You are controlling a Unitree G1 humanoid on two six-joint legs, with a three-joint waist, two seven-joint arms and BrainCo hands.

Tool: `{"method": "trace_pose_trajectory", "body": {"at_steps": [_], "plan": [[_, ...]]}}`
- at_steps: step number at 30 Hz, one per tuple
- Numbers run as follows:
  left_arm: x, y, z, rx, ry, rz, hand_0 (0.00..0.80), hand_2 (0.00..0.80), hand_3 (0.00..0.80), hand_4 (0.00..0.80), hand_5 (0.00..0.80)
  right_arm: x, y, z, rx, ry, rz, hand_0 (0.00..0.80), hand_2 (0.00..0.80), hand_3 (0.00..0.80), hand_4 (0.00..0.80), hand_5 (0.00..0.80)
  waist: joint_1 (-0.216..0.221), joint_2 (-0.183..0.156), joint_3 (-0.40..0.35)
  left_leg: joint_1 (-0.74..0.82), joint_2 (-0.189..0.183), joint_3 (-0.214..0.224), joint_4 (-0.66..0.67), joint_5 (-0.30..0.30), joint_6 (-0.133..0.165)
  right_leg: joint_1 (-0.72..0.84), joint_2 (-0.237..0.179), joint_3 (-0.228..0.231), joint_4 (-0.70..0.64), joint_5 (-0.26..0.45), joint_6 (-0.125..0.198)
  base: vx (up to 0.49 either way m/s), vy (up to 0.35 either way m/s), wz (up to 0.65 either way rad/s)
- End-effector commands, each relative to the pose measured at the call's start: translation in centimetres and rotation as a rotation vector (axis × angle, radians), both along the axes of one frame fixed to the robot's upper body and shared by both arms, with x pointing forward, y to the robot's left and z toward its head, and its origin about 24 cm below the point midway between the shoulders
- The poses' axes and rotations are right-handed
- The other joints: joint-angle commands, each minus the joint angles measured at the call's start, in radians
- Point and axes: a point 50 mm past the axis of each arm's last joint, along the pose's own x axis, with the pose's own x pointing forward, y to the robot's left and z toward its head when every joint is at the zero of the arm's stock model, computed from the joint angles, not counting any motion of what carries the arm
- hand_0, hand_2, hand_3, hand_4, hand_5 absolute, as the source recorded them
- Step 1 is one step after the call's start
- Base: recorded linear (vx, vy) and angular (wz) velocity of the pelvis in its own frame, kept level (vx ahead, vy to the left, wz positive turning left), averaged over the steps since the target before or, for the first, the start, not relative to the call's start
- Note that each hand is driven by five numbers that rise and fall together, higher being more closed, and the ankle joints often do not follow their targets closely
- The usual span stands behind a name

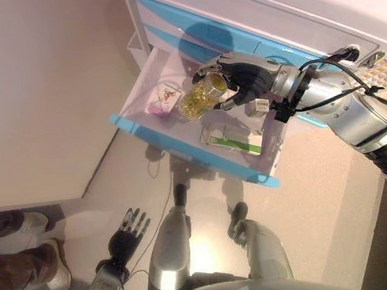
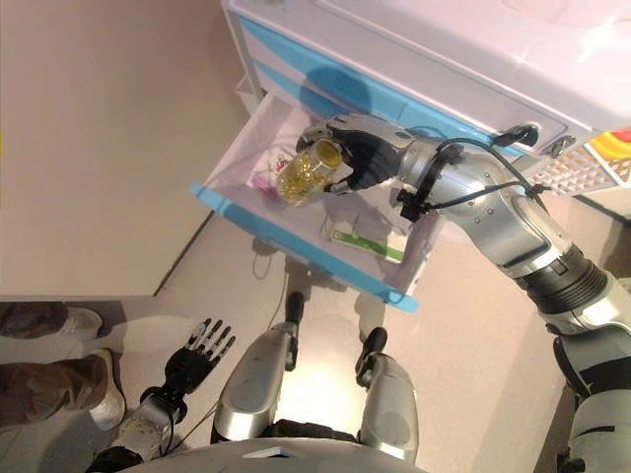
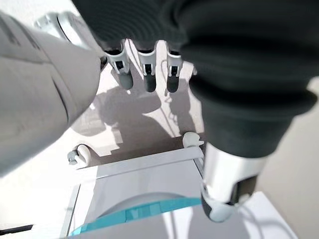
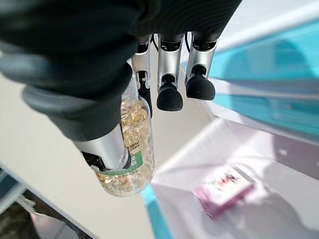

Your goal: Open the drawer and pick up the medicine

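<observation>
Right hand [image 1: 245,79] fingers round capsule bottle [image 1: 200,96], open drawer [image 1: 179,143] holding pink box [image 1: 162,98], green box [image 1: 235,141]

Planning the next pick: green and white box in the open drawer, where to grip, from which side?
The green and white box lies flat near the drawer's blue front. Probably pinch its long edges from above; the walls block side approaches. The right hand holds the capsule bottle; the left hand hangs open.
</observation>
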Motion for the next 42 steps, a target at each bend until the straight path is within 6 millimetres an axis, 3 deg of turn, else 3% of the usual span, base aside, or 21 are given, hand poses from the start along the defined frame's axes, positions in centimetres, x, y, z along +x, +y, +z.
{"method": "trace_pose_trajectory", "body": {"at_steps": [1,12,23,30,42], "plan": [[-2.9,0.3,-1.2,0.026,0.071,0.032,0.0,0.0,0.0,0.0,0.0,-2.2,0.2,2.2,0.056,-0.066,0.104,0.8,0.8,0.8,0.8,0.8,-0.011,-0.004,-0.087,-0.002,-0.039,0.003,0.078,-0.16,0.008,0.042,0.016,-0.003,-0.066,0.062,0.046,0.031,-0.011,-0.03],[-3.8,0.3,-1.7,0.033,0.108,0.05,0.0,0.0,0.0,0.0,0.0,-4.7,-0.1,3.6,0.133,-0.084,0.194,0.8,0.8,0.8,0.8,0.8,-0.027,-0.017,-0.135,0.035,-0.035,0.014,0.059,-0.163,0.003,0.077,0.023,0.002,-0.086,0.058,0.046,0.026,-0.007,-0.04],[-4.7,0.3,-2.3,0.045,0.152,0.055,0.0,0.0,0.0,0.0,0.0,-5.3,-1.0,5.1,0.251,-0.13,0.187,0.8,0.8,0.8,0.8,0.8,-0.034,-0.027,-0.175,0.07,-0.027,0.018,0.041,-0.165,-0.003,0.111,0.029,0.003,-0.104,0.056,0.047,0.036,-0.019,-0.03],[-5.5,0.3,-2.6,0.046,0.18,0.06,0.0,0.0,0.0,0.0,0.0,-5.0,-1.7,6.2,0.33,-0.152,0.142,0.8,0.8,0.8,0.8,0.8,-0.036,-0.028,-0.202,0.089,-0.026,0.02,0.024,-0.162,-0.006,0.129,0.029,-0.002,-0.117,0.056,0.049,0.034,-0.005,-0.02],[-6.3,0.4,-3.1,0.063,0.231,0.041,0.0,0.0,0.0,0.0,0.0,-1.7,-4.5,8.5,0.429,-0.236,-0.128,0.8,0.8,0.8,0.8,0.8,-0.022,-0.035,-0.245,0.124,-0.03,0.003,0.014,-0.167,-0.009,0.173,0.025,-0.015,-0.135,0.052,0.046,0.049,0.0,-0.02]]}}
